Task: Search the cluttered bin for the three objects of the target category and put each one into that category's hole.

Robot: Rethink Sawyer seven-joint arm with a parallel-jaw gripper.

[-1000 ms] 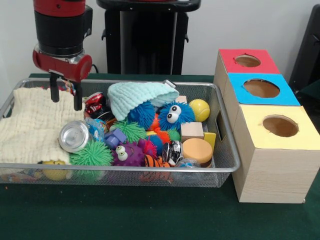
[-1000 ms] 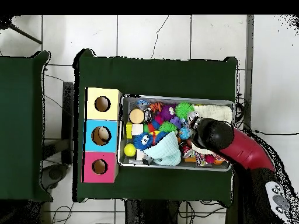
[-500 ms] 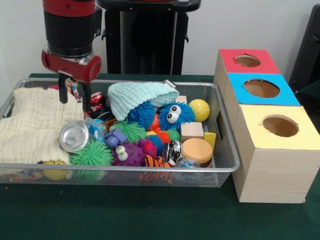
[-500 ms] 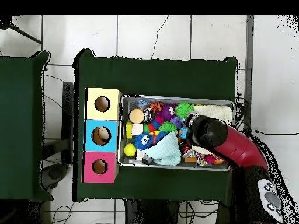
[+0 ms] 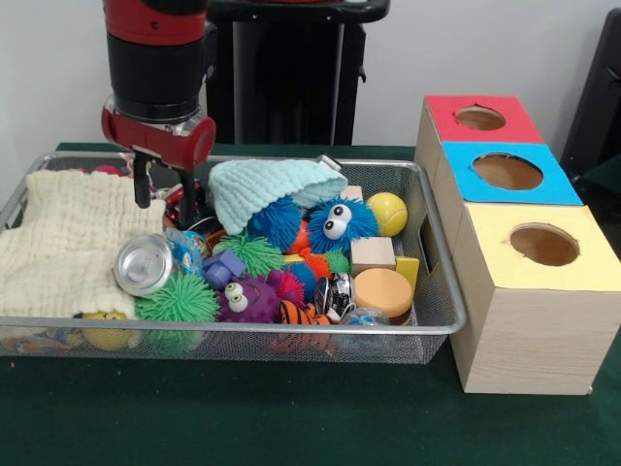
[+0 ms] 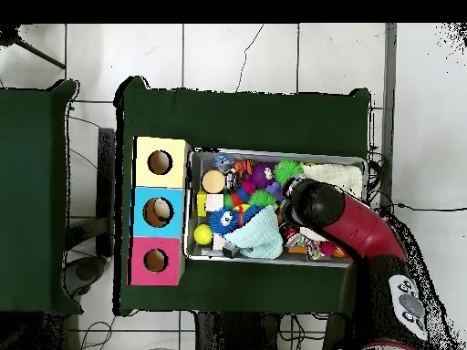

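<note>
**End effector low over the bin's clutter**

Wire bin (image 5: pixel 435 291) on the green counter (image 5: pixel 291 417), packed: spiky balls, a blue googly-eyed one (image 5: pixel 340 223), a silver can (image 5: pixel 144 264), wooden blocks (image 5: pixel 374 254), a yellow ball (image 5: pixel 387 213), a mint knit cloth (image 5: pixel 267 186), a cream cloth (image 5: pixel 68 238) at one end. End effector (image 5: pixel 165 199) hangs between the two cloths, fingers apart, nothing between them, tips above the clutter. Beside the bin: red box (image 5: pixel 477 118), blue box (image 5: pixel 509 173), yellow box (image 5: pixel 539 248), each with a round hole on top.
</note>
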